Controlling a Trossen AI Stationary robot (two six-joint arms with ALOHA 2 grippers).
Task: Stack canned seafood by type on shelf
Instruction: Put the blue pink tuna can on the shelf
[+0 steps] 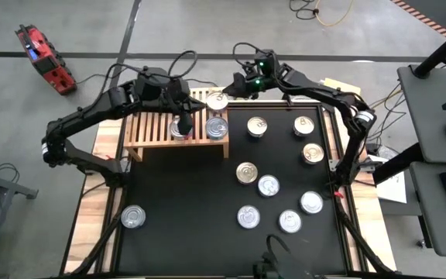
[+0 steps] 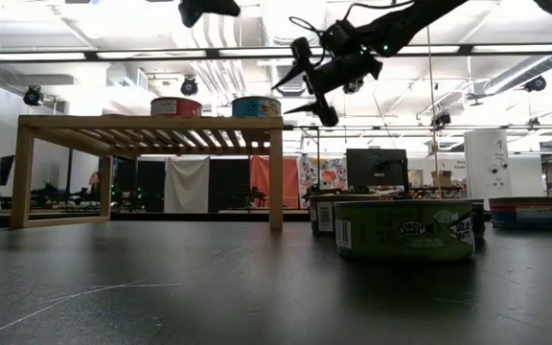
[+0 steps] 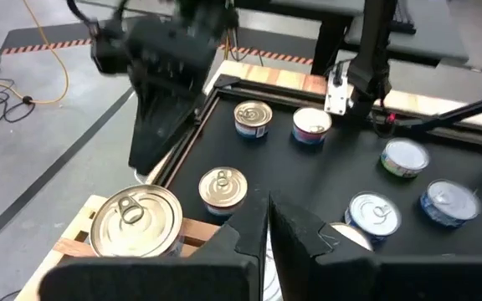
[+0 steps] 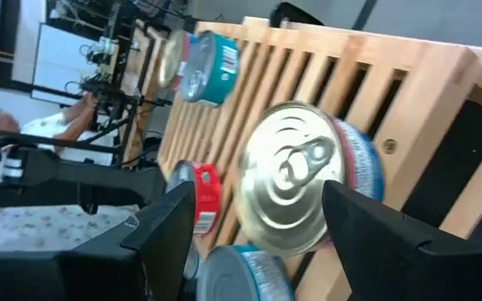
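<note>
Hovering over the shelf's far right corner, the right end effector [image 1: 235, 87] has its fingers spread wide, and a can [image 4: 295, 180] shows between them in its wrist view. Whether the pads touch that can I cannot tell; it appears to sit on the shelf [image 1: 149, 128] at that corner, so the hand reads as either just letting go or about to close. The left end effector [image 1: 183, 122] is above the shelf's front edge, fingers pressed together and holding nothing.

On the shelf, the high view shows three cans: the corner can [image 1: 217, 100], a second one [image 1: 217, 128] just in front of it at the right end, and a third one [image 1: 178, 129] under the left end effector. The right wrist view also shows a red-labelled can [image 4: 203, 196] and teal-labelled ones [image 4: 212, 57]. All three sit singly on the slats; none rests on another.

Out on the black bench [image 1: 176, 194] nine cans lie loose. Gold-lidded ones [image 1: 256, 126] sit nearest the shelf and along the right side, a cluster of silver-lidded ones [image 1: 269, 186] sits nearer the front right, and one silver can [image 1: 133, 217] lies alone at the front left, well apart from the rest.

By my reckoning the job is about a quarter done: most cans remain to be carried over, and the sorting into stacks has not really begun.
</note>
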